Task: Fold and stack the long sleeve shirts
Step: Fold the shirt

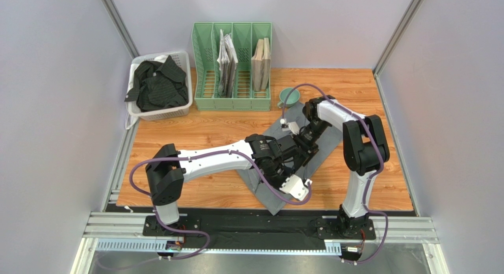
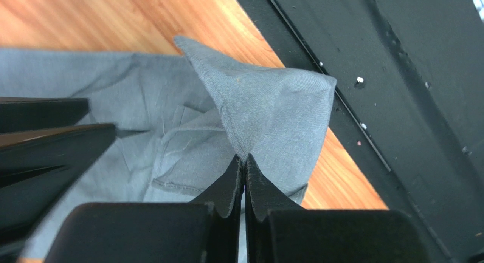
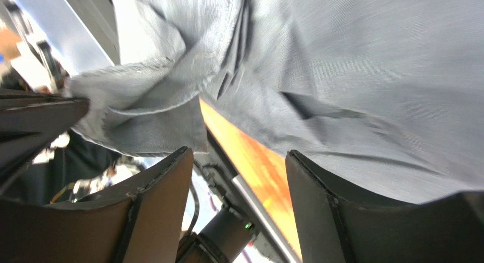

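Left wrist view first: the left tool (image 2: 244, 161) has its two black fingers pressed tight together on a fold of the plain mid-grey long sleeve shirt (image 2: 267, 104) of soft cloth. The pinched cloth rises in a peak beyond the tips. The rest of that shirt lies creased on the orange wooden desk (image 2: 142, 19), and its corner reaches close to the black strip (image 2: 397, 76) along the desk's near edge.

From the right wrist camera, the right tool (image 3: 237, 152) has its fingers standing well apart with nothing gripped between them. The grey shirt (image 3: 369, 76) fills the view just past the tips, and one bunched fold hangs above the left-hand finger.

Seen from the top external camera, the left tool (image 1: 299, 188) sits at the near part of the grey shirt (image 1: 273, 202), by the desk's (image 1: 195, 138) front edge. The right tool (image 1: 291, 129) points down at the far part of the same shirt, which lies spread in the middle of the desk, partly hidden under both arms. Farther back a small teal cup (image 1: 289, 97) stands on the wood. Left of it, against the back wall, is a green slotted plastic file rack (image 1: 204, 49) holding papers (image 1: 226, 55) and brown books (image 1: 261, 55). Left of the rack, a white slotted plastic basket (image 1: 160, 114) holds the crumpled black long sleeve shirt with faint thin stripes (image 1: 157, 85).
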You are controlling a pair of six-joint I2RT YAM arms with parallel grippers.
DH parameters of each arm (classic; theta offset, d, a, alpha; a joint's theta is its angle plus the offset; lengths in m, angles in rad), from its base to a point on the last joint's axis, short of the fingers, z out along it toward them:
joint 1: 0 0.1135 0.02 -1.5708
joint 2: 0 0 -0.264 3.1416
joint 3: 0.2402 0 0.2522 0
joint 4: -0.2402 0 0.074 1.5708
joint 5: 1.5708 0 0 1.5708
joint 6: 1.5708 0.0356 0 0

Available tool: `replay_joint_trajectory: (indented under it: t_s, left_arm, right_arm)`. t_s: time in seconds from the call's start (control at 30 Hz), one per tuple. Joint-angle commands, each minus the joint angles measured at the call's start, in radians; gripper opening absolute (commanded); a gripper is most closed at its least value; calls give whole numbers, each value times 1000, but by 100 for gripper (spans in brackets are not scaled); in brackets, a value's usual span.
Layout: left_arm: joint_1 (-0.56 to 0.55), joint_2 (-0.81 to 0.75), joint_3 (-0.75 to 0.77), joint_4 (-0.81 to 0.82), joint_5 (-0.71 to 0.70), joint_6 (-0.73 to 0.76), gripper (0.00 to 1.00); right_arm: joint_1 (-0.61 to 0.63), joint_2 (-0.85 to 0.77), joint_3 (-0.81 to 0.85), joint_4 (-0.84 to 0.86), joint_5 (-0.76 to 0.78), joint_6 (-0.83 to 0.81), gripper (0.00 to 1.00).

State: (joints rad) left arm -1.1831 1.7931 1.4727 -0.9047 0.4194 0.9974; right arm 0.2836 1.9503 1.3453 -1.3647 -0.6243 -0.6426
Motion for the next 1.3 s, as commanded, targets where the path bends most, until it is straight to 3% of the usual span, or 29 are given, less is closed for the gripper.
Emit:
replay_joint_trajectory:
  t_s: [0.0, 0.13, 0.17, 0.2, 0.27, 0.4, 0.53, 0.73, 0.87, 1.0, 1.07, 1.13, 1.27]
  left_arm:
    - [-3, -87, -32, 62, -44, -269, 0]
    - [-3, -184, -147, 157, -71, -388, 2]
    - [-3, -201, -202, 182, -67, -390, 6]
    - [-3, -216, -224, 216, -64, -390, 19]
    - [-3, -241, -264, 237, -59, -388, 22]
    - [-1, -273, -307, 276, -76, -401, 35]
    - [20, -374, -367, 294, -28, -408, 46]
    - [164, -529, -445, 294, 37, -416, 56]
    - [214, -635, -534, 288, 24, -327, 62]
    - [227, -669, -580, 314, -1, -289, 70]
    - [232, -637, -565, 335, -7, -296, 74]
    - [240, -574, -495, 313, 71, -275, 74]
    - [240, -460, -394, 274, 189, -157, 75]
  right_arm:
    - [-78, -53, 92, -300, -115, -12, 64]
    - [-78, -10, 81, -297, -169, -25, 63]
    - [-77, 13, 84, -295, -202, -23, 56]
    - [-72, 48, 84, -290, -225, -14, 53]
    - [-58, 78, 83, -249, -282, 26, 44]
    - [51, 90, 63, -113, -273, 131, 35]
    - [147, 87, 61, -30, -302, 182, 33]
    - [233, 105, 81, -10, -365, 179, 33]
    - [270, 93, 126, 9, -368, 192, 29]
    - [241, 27, 144, 10, -304, 207, 32]
    - [185, -11, 120, 16, -264, 208, 40]
    - [140, -71, 86, 21, -241, 216, 48]
    - [-15, -122, 35, 33, -198, 231, 54]
